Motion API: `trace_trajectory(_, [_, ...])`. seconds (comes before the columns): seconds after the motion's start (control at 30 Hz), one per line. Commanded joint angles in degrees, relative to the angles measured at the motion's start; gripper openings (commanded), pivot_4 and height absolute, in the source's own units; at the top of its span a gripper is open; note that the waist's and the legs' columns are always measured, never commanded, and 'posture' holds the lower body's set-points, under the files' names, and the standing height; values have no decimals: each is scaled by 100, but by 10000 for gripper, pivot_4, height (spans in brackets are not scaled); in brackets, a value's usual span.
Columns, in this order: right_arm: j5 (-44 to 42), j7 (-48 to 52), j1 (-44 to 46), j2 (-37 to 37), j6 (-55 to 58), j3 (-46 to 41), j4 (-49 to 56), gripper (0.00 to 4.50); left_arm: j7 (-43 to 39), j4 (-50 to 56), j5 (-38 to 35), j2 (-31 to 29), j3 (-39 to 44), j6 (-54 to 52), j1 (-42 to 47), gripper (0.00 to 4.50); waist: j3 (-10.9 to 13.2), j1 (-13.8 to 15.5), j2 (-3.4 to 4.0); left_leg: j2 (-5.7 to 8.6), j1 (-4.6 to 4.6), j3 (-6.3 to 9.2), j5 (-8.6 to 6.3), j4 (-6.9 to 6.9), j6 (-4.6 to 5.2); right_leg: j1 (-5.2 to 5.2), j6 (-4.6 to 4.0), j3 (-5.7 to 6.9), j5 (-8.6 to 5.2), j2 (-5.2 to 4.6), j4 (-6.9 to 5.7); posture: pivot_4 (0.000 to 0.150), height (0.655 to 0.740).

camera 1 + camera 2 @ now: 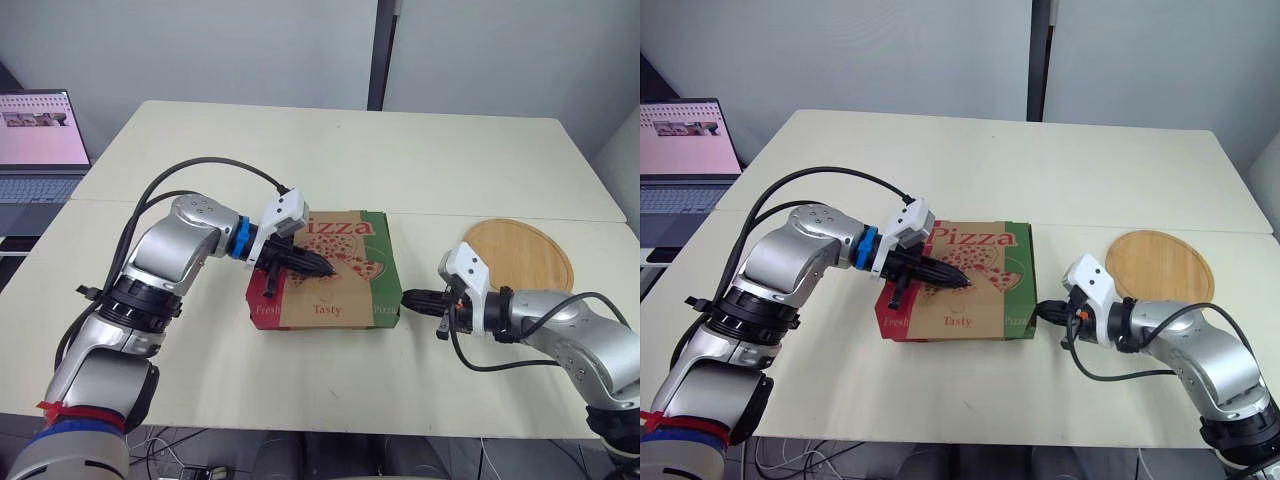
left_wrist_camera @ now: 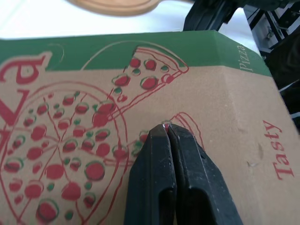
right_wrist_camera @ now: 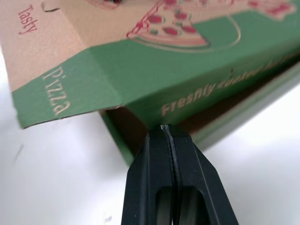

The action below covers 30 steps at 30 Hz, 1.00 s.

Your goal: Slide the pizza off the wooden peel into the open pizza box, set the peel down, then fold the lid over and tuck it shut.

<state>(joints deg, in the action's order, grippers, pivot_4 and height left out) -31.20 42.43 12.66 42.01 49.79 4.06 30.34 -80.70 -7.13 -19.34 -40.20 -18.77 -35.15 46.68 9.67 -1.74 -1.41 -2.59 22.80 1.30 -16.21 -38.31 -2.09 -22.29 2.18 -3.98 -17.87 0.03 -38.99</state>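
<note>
The pizza box lies in the middle of the table with its printed lid folded down. My left gripper is shut and its tips press on the lid over the pizza drawing. At the box's right side my right gripper is shut, its tips at the gap under the green side flap, which stands slightly raised off the base. The round wooden peel lies flat and bare on the table to the right of the box. The pizza is hidden.
An open laptop stands on a separate surface at the far left. A seam runs across the table behind the box. The table's far half is bare.
</note>
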Motion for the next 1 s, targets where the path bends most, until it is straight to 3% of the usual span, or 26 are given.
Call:
trace_trajectory(0.03, [14, 172, -95, 221, -223, -191, 241, 0, -68, 45, 132, -7, -31, 146, -42, 591, 0, 1, 0, 0, 0, 0, 0, -1, 0, 0, 0, 0, 0, 0, 0, 1500, 7368])
trace_trajectory(0.2, [-165, 668, -271, 654, -529, -750, 196, 0, -48, 1, 130, 22, 107, 157, 12, 591, 0, 8, 0, 1, 3, -1, 0, -6, 0, 2, 0, 2, 0, 0, 0, 1500, 7368])
trace_trajectory(0.23, [-271, 729, -245, 669, -531, -876, 190, 1822, -50, -12, 129, 18, 131, 165, 31, 212, 0, 6, 0, 1, 3, -1, 0, -7, 0, 3, 0, 1, 0, 0, 0, 1500, 7368])
trace_trajectory(0.37, [-694, 932, -95, 739, -395, -1052, 419, 12986, -53, -54, 118, 12, 206, 205, 108, 0, 0, -4, 0, -2, 1, 0, 0, -10, 1, 4, 0, 2, 0, 4, 0, 1500, 7368])
trace_trajectory(0.57, [-228, 854, 137, 663, -781, -192, 875, 34330, -97, -25, 46, 23, 320, 154, 301, 0, 0, -3, 0, -2, 3, 1, 0, -18, 1, 6, 0, 4, 0, 4, -1, 1500, 7368])
trace_trajectory(0.7, [59, 717, 392, 483, -843, 294, 880, 34330, -99, 27, 38, 35, 320, 127, 293, 0, 0, -2, 0, -3, 3, 3, 0, -24, 1, 5, 0, 3, 0, 4, -3, 1500, 7368])
trace_trajectory(1.0, [1849, 346, 726, 236, -2109, 1223, 84, 34330, -117, 249, -3, 52, 308, 20, 150, 0, 0, 5, 0, -2, 10, 3, 0, -43, 1, 6, 0, 5, 0, 4, -7, 1500, 7368])
